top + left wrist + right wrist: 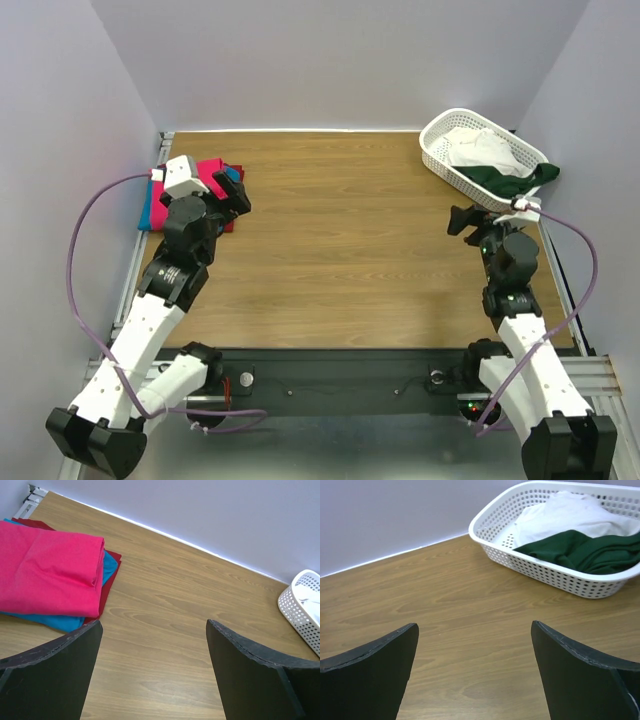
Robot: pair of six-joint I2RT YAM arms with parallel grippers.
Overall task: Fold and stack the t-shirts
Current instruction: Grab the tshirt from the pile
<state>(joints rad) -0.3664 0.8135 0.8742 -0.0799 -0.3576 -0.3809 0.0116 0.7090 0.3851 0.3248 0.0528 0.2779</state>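
Wooden table (340, 250): folded t-shirts (50, 570) ahead-left of left gripper (154, 630).

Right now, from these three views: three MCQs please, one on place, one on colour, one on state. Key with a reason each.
1. On the table, the white basket sits at the
A. far-left corner
B. far-right corner
C. centre

2. The top shirt of the folded stack is
A. green
B. white
C. magenta

3. The left gripper and right gripper are
A. both open, holding nothing
B. both shut on cloth
C. left shut, right open

Key:
1 B: the top view shows it in the far-right corner.
2 C: magenta lies over blue and red in the left wrist view.
3 A: each wrist view shows the jaws wide apart with only bare wood between them.
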